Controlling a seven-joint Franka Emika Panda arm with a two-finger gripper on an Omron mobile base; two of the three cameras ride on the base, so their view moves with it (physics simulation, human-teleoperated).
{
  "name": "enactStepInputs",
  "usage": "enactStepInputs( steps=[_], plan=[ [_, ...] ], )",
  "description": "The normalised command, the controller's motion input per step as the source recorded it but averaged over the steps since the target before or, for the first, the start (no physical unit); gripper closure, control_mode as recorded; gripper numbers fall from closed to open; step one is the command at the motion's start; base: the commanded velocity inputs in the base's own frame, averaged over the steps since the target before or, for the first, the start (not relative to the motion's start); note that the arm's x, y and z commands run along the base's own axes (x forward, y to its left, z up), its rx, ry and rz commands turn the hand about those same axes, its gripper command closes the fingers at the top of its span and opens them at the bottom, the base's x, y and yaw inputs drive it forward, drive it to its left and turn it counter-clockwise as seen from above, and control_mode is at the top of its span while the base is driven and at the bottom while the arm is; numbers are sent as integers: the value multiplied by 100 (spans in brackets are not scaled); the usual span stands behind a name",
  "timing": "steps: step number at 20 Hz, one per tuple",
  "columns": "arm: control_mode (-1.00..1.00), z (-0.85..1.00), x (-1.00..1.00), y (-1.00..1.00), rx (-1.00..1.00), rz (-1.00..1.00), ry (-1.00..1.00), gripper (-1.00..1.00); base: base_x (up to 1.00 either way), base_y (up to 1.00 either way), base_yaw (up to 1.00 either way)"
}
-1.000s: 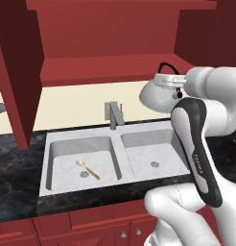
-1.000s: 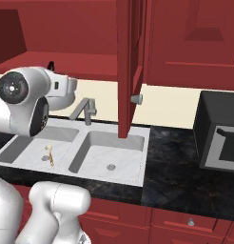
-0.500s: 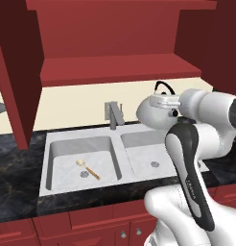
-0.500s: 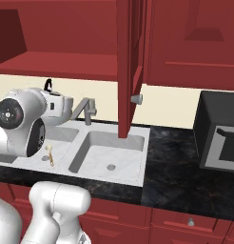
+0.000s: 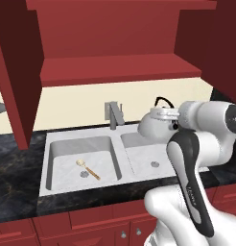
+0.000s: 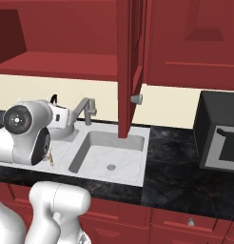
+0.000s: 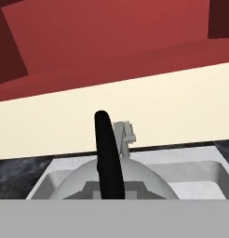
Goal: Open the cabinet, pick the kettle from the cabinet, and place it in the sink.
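The end effector [image 5: 164, 116] is gripping the kettle [image 5: 152, 127] by its handle (cabinet [image 5: 115, 67] doors open), carrying it above the sink [image 5: 103, 158] for placing.

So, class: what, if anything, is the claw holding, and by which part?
The kettle, held by its thin black arched handle, above the sink.

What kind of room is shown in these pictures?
Most likely a kitchen: a double-basin sink with a faucet in a dark counter, and red cabinets above.
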Motion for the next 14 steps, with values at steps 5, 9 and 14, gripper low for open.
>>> enactStepInputs(
  steps=[5,9,14],
  plan=[
    [-100,-38,-1,-10,5,0,7,100,0,0,0],
    [-100,-48,-4,-5,6,0,-12,100,0,0,0],
    [-100,-56,0,-17,9,0,-10,100,0,0,0]
  ],
)
